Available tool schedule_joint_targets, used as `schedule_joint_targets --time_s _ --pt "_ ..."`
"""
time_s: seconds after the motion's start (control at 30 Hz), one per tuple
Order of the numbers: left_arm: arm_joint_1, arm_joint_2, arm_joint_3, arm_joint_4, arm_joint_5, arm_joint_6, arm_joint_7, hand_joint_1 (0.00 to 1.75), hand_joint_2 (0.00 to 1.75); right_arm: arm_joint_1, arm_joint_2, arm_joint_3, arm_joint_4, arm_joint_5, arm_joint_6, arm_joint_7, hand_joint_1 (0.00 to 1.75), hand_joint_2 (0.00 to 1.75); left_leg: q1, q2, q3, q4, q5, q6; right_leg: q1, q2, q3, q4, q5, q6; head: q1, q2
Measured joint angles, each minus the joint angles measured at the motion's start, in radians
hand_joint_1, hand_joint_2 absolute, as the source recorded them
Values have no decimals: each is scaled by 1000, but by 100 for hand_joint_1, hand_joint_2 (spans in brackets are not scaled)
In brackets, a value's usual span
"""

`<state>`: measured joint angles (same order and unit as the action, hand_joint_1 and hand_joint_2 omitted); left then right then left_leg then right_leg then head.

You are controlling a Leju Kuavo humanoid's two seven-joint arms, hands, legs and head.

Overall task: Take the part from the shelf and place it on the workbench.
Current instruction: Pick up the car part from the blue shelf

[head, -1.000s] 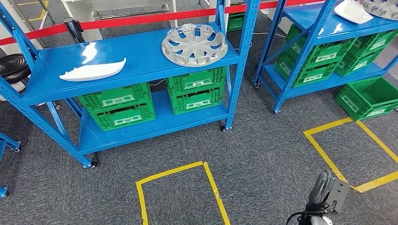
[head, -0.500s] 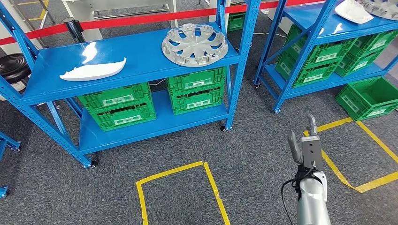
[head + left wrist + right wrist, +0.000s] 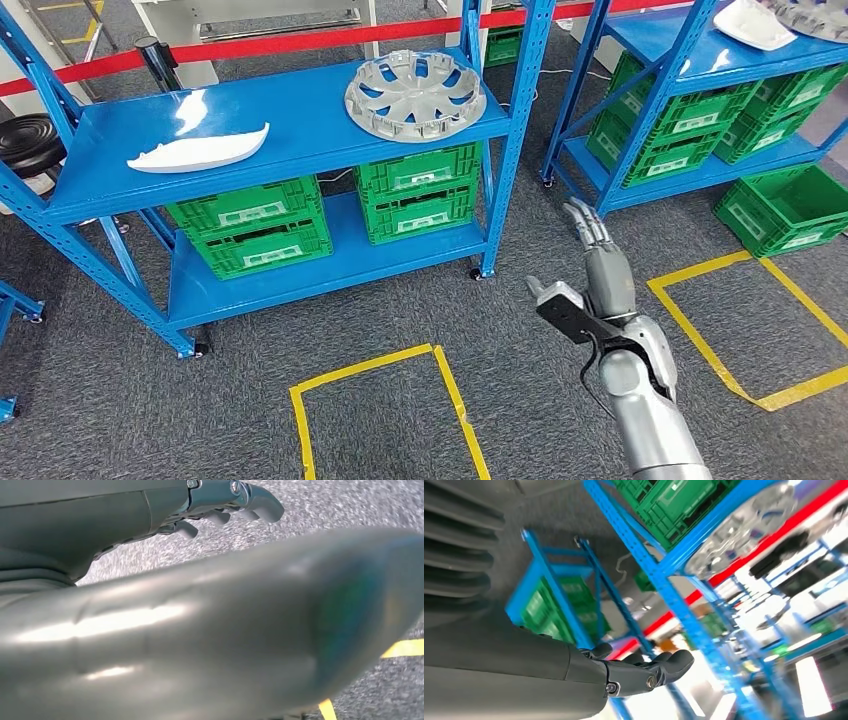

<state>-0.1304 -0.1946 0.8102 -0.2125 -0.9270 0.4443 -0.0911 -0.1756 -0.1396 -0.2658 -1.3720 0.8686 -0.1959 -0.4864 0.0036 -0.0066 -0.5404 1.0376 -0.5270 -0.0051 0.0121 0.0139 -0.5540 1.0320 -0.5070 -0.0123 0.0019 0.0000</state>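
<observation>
A: Reading any labels? The green crates (image 3: 248,228) under the blue shelf (image 3: 300,130) carry pale label panels, but the writing is too small to make out.

B: Count them, then.

A: Four crates under that shelf — two stacked pairs side by side. To its right, a second blue rack (image 3: 690,60) holds more green crates, and one crate (image 3: 783,208) sits on the carpet beside it. On the shelf's top deck lie two parts: a silver wheel cover (image 3: 415,95) toward the right end and a white curved trim piece (image 3: 198,152) toward the left. Two yellow tape squares (image 3: 385,410) mark the floor in front.

B: And the hands?

A: The right hand (image 3: 592,262) is raised in front of the shelf's right post, fingers straight and apart, holding nothing — the wheel cover lies well apart from it, up and to the left. The left hand (image 3: 220,502) hangs over the carpet, fingers loosely curled, nothing in them.
</observation>
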Motion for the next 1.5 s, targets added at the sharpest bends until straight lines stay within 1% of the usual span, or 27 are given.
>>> schedule_joint_targets --time_s 0.27,0.33,0.43,0.53,0.7,0.77,0.83,0.87,0.9,0.93,1.0,1.03,1.07,1.1,1.13,1.17,1.2,1.23,1.27,1.3,1.37,1.4,1.43,1.5 --pt "-10 0 86 0 72 57 -33 0 0 -23 -53 151 -44 198 -57 55 0 0 0 0 0 0 0 0 0 0 0 0 0 0 0 0" --pt "-11 0 105 0 93 72 -39 0 0 -29 -62 179 -55 254 -88 70 0 0 0 0 0 0 0 0 0 0 0 0 1 1 0 0" --pt "-11 0 135 0 136 84 -48 0 0 -41 -68 209 -62 333 -160 86 0 0 -1 0 0 0 1 0 -1 0 0 0 1 2 0 0" --pt "-10 0 160 1 157 88 -50 0 0 -59 -69 230 -62 348 -192 86 0 0 -2 0 0 1 1 1 -2 0 0 -1 2 3 0 0" --pt "-7 0 200 5 207 85 -51 0 0 -88 -69 259 -58 349 -197 84 0 0 -8 0 -2 2 1 6 -7 0 0 -1 4 8 0 0" --pt "-6 0 219 5 224 79 -53 0 0 -96 -68 267 -56 349 -206 85 0 0 -11 0 -3 2 1 10 -9 0 0 -4 5 12 0 0" --pt "-5 -1 231 6 227 75 -52 0 0 -96 -68 269 -56 347 -217 88 0 0 -7 0 2 -7 7 18 -9 -1 0 -6 5 19 0 0" --pt "-5 -2 234 6 225 74 -50 0 0 -94 -68 269 -56 346 -223 90 0 0 -3 0 7 -14 11 22 -8 -2 -4 3 0 23 1 0" --pt "-5 -3 237 6 223 73 -48 0 0 -91 -68 269 -57 345 -227 91 0 0 2 1 12 -22 16 26 -8 -3 -17 29 -13 27 2 0" --pt "-6 -3 238 7 221 72 -46 0 0 -86 -68 269 -58 344 -231 92 0 0 5 2 16 -27 18 28 -11 -4 -41 75 -34 32 4 0" --pt "-5 -4 241 8 219 72 -44 0 0 -72 -68 269 -58 343 -235 93 0 0 7 3 16 -28 18 29 -19 -5 -115 200 -78 42 6 0" --pt "-4 -4 242 8 219 72 -44 0 0 -66 -68 269 -58 343 -235 91 0 0 8 3 17 -27 16 27 -25 -6 -146 245 -83 47 6 0" --pt "-3 -3 243 8 220 72 -44 0 0 -61 -68 268 -58 343 -235 88 0 0 10 2 18 -26 14 24 -30 -7 -163 259 -72 52 6 0" --pt "-3 -3 244 8 222 72 -46 0 0 -59 -68 268 -58 343 -235 86 0 0 14 2 20 -24 10 20 -36 -8 -160 233 -40 57 6 0" --pt "-3 -3 245 8 223 72 -47 0 0 -60 -68 268 -58 342 -235 83 0 0 19 1 23 -20 4 13 -41 -10 -139 174 4 63 6 0" --pt "-3 -3 247 8 225 72 -50 0 0 -63 -68 268 -57 342 -234 81 0 0 22 0 23 -15 -2 6 -44 -11 -113 111 35 68 6 0" --pt "-4 -2 249 8 226 71 -52 0 0 -66 -68 268 -56 341 -233 80 0 0 24 -1 22 -10 -10 -4 -44 -11 -90 56 55 67 8 0" --pt "-4 -1 250 8 228 71 -55 0 0 -68 -67 268 -54 341 -232 79 0 0 24 -2 20 -7 -15 -12 -43 -11 -77 24 60 62 10 0" --pt "-5 -1 252 9 229 71 -57 0 0 -70 -67 268 -53 340 -231 78 0 0 22 -2 19 -9 -18 -21 -40 -10 -74 16 51 54 11 0" --pt "-5 -1 253 9 230 71 -59 0 0 -71 -67 268 -52 339 -230 77 0 0 22 -2 21 -12 -20 -28 -37 -10 -74 14 49 42 12 0" --pt "-6 0 257 9 232 70 -61 0 0 -74 -67 268 -51 337 -229 75 0 0 25 0 26 -11 -26 -40 -37 -10 -70 13 45 24 10 0" --pt "-7 0 258 9 233 70 -63 0 0 -77 -67 268 -51 336 -229 74 0 0 25 1 17 12 -39 -44 -37 -10 -67 11 44 16 10 0" --pt "-8 0 259 9 233 70 -64 0 0 -79 -67 268 -51 335 -229 73 0 0 25 2 -4 56 -60 -45 -37 -11 -63 10 42 10 9 0" --pt "-8 0 260 10 233 70 -64 0 0 -81 -67 268 -49 334 -229 71 0 0 22 2 -79 187 -111 -44 -33 -12 -59 10 36 0 8 0"
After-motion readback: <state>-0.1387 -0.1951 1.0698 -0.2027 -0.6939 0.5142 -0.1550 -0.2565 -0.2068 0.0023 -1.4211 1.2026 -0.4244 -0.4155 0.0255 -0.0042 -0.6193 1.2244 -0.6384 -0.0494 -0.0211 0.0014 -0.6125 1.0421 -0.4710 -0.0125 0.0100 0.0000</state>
